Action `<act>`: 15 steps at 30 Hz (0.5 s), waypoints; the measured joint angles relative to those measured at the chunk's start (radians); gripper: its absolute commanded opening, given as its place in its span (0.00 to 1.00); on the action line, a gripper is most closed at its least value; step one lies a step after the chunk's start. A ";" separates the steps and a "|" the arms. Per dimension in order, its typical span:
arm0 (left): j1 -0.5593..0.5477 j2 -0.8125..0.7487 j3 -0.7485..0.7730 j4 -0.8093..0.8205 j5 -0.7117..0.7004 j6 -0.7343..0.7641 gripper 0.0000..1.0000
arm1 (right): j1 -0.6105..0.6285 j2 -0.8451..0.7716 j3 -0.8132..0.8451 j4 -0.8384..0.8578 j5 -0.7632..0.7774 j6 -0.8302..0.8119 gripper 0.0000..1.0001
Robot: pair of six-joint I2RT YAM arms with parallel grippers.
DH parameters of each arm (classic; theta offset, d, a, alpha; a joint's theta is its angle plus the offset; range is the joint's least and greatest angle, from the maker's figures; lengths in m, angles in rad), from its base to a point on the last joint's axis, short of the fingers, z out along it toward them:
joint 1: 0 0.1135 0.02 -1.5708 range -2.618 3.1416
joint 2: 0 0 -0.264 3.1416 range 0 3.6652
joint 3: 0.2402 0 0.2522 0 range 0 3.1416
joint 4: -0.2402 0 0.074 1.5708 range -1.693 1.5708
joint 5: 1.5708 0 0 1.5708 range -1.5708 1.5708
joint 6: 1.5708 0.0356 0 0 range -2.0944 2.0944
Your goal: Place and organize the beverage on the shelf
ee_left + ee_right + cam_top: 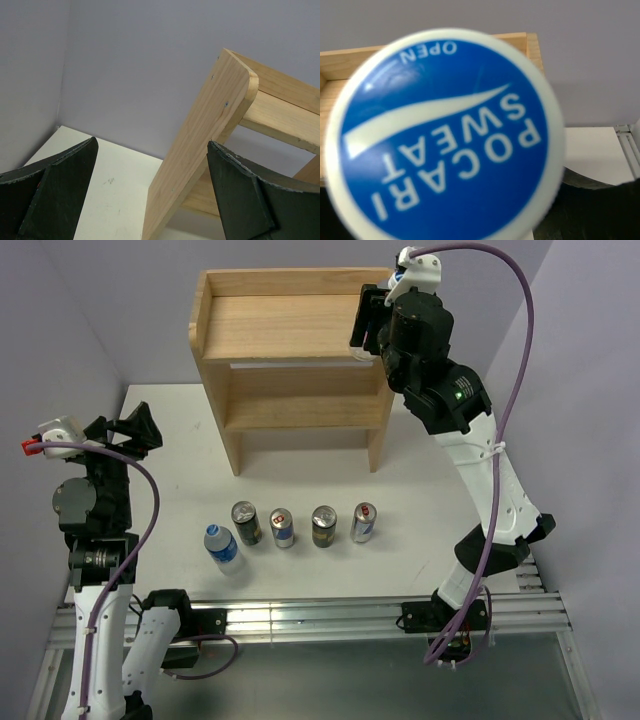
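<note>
Right gripper (362,328), closed around a Pocari Sweat bottle (445,135): it hangs over the right end of the top board of the shelf (290,325), just inside the raised rim. In the right wrist view the bottle's blue, white-edged cap fills most of the frame and is blurred by nearness. The wooden rim and board of the shelf (335,65) show behind and to the left of it. Whether the bottle's base touches the board cannot be told.

Left gripper (135,430), jaws spread wide and holding nothing: it is raised above the white table (420,500), to the left of the shelf and well apart from it. In the left wrist view the gripper (150,145) looks toward the shelf's solid left side panel (200,135).

In front of the shelf, five drinks stand upright in a row on the table. From left to right they are a clear water bottle (222,545) with a blue cap, a dark can (246,523), a silver can (283,528), a second dark can (323,526) and a second silver can (363,522). None touches another.
</note>
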 measured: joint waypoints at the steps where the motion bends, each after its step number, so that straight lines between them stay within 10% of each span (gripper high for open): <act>1: 0.000 0.000 0.000 0.000 0.000 0.000 0.98 | 0.000 0.000 0.000 0.000 0.000 0.000 0.00; 15: 0.000 -0.001 0.000 0.000 0.000 0.000 0.98 | 0.000 0.011 -0.015 0.048 0.027 -0.004 0.41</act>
